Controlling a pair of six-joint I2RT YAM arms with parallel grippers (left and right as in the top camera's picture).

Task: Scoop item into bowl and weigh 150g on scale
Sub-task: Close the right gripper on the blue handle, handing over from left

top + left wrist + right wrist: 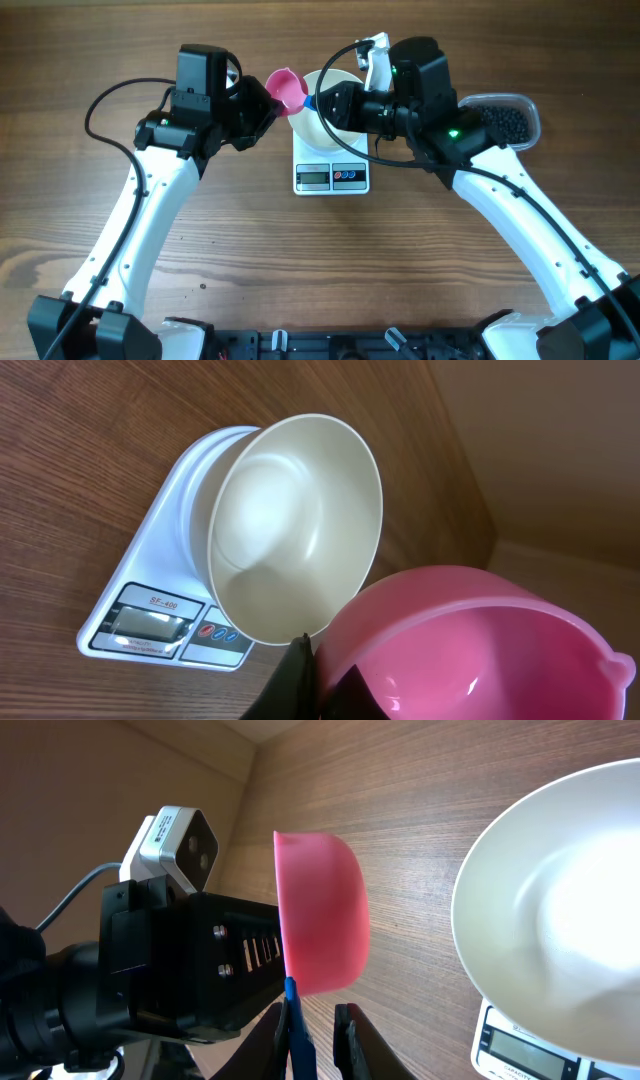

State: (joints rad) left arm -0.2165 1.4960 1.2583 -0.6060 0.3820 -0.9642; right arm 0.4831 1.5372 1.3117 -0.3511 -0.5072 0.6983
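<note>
The white bowl stands empty on the white scale. Just left of the bowl, above the table, my left gripper is shut on the rim of an empty pink scoop. The scoop's blue handle lies between the narrow jaws of my right gripper. One finger touches the handle and a gap shows to the other. The item, a heap of small black beads, lies in a clear tub at the right.
The right arm reaches over the bowl and the scale's back edge. The tub sits beside the right arm's wrist. Bare wooden table lies in front of the scale and at both sides.
</note>
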